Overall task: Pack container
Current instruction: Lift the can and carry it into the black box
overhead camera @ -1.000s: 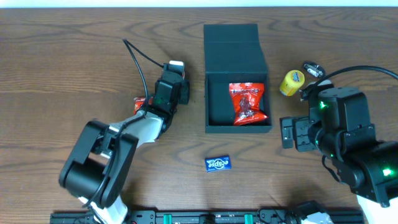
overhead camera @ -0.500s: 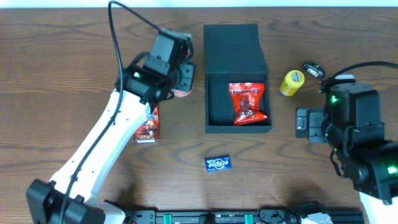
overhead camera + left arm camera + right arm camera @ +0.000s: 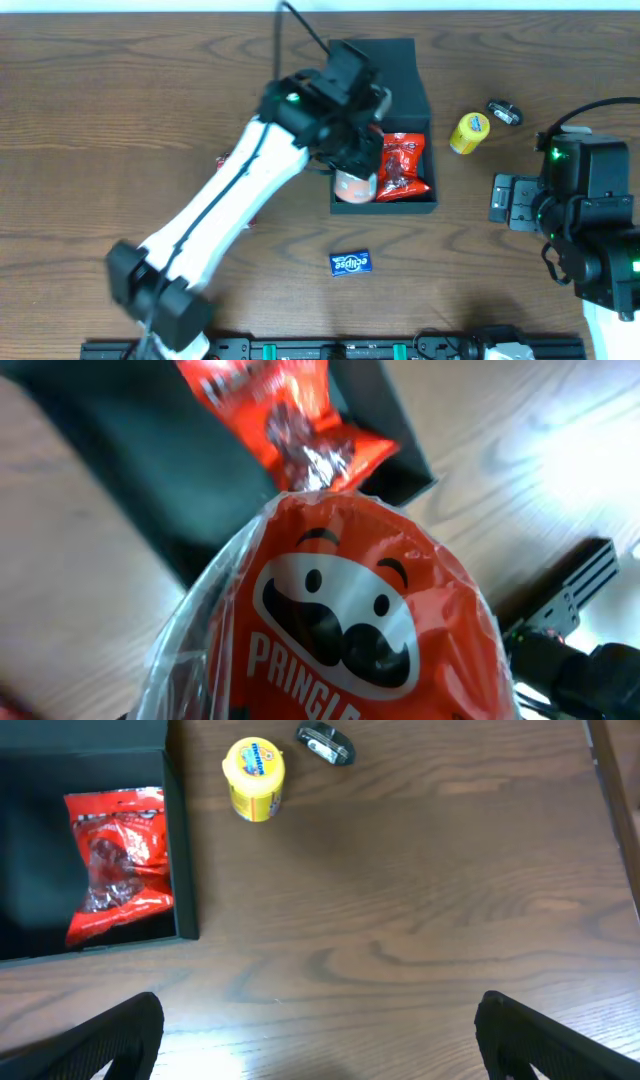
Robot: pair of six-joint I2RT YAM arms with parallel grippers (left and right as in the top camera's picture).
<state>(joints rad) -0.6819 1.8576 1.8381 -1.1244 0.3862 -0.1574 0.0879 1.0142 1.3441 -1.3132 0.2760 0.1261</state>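
Note:
The container (image 3: 383, 207) is a dark box with its flap lid folded open at the back, and it also shows in the left wrist view (image 3: 120, 470) and the right wrist view (image 3: 182, 850). A red snack bag (image 3: 403, 165) lies in its right half. My left gripper (image 3: 351, 152) is shut on a red Pringles can (image 3: 353, 186) and holds it over the container's left half. The can fills the left wrist view (image 3: 340, 630), hiding the fingers. My right gripper (image 3: 320, 1040) is open and empty over bare table to the right of the container.
A yellow can (image 3: 468, 132) and a small black item (image 3: 503, 111) sit to the right of the container. A blue gum pack (image 3: 350, 262) lies in front of it. A red box (image 3: 223, 161) at the left is mostly hidden under my left arm.
My left arm has swung right with the Pringles can, from the table left of the container to over its left half. My right gripper has drifted slightly right.

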